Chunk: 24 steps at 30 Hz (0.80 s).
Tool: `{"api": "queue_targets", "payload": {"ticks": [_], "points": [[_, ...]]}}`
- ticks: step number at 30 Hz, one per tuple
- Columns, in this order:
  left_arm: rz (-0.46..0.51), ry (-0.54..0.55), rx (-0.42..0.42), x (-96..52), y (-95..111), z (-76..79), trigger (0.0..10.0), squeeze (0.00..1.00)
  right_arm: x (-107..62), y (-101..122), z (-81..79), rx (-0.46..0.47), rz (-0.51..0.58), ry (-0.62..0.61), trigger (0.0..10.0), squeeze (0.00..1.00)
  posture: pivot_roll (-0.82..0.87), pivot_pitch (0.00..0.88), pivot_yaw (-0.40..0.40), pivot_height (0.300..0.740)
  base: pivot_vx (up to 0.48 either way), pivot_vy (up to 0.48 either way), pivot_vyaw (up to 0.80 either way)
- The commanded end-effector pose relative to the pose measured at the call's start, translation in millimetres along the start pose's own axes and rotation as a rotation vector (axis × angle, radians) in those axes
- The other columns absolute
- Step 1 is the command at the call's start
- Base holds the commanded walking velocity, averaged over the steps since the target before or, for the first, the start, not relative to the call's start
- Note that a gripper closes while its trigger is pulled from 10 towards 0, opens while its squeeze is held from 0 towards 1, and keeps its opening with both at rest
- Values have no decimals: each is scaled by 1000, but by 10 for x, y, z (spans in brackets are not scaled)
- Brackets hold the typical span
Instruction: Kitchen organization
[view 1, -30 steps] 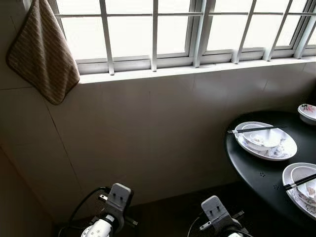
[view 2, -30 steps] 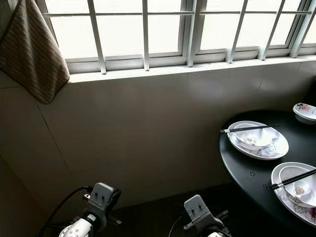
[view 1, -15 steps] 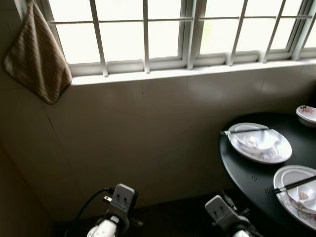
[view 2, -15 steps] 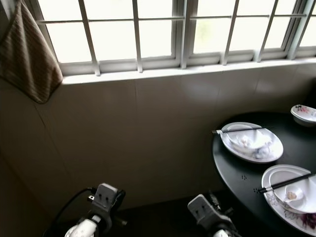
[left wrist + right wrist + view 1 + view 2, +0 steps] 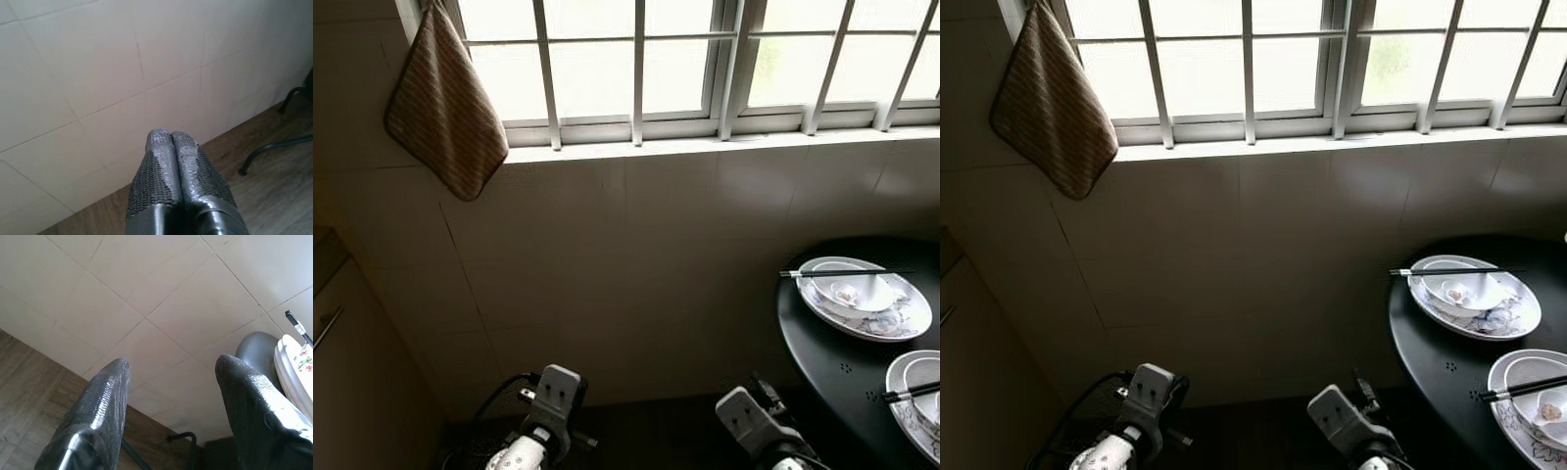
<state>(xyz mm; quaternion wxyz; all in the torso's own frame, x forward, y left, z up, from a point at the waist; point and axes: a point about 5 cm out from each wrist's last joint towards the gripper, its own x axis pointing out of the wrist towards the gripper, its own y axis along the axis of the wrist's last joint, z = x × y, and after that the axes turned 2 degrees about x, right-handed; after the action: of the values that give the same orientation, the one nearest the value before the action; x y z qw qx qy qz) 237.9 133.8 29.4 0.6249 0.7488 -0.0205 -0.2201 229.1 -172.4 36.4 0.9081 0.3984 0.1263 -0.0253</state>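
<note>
A round black table (image 5: 847, 367) stands at the right, by the tiled wall. On it lies a white patterned plate (image 5: 905, 322) with a white bowl (image 5: 853, 291) in it and black chopsticks (image 5: 832, 273) laid across the bowl. A second plate and bowl with chopsticks (image 5: 913, 391) lies nearer, at the right edge. Both arms hang low at the bottom of the eye views. My left gripper (image 5: 170, 138) is shut with nothing in it and faces the tiled wall. Facing the wall near the table, my right gripper (image 5: 171, 367) is open and holds nothing.
A barred window (image 5: 685, 59) with a white sill runs along the top. A brown striped cloth (image 5: 445, 103) hangs at the upper left. A cabinet edge (image 5: 333, 313) shows at the far left. Wooden floor (image 5: 274, 196) lies below, with table legs (image 5: 266, 152) on it.
The camera has turned left: the window, cloth and table have shifted right in the picture, and a cabinet edge has come into view at the left. The arms stay low.
</note>
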Motion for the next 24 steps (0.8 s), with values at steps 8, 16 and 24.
{"api": "queue_targets", "payload": {"ticks": [8,16,24], "points": [[3,10,-15,16,13,-21,10000,0,14,-26,65,-31,-23,-57,10000,1000,-26,0,-6,740,0,0,0],[2,10,-23,17,16,-25,10000,0,37,-54,388,-242,-73,-269,10000,0,-26,0,-8,740,0,0,0],[2,9,-36,14,16,-22,10000,0,29,-130,442,-176,-118,-306,10000,0,-25,0,-12,740,0,0,0]]}}
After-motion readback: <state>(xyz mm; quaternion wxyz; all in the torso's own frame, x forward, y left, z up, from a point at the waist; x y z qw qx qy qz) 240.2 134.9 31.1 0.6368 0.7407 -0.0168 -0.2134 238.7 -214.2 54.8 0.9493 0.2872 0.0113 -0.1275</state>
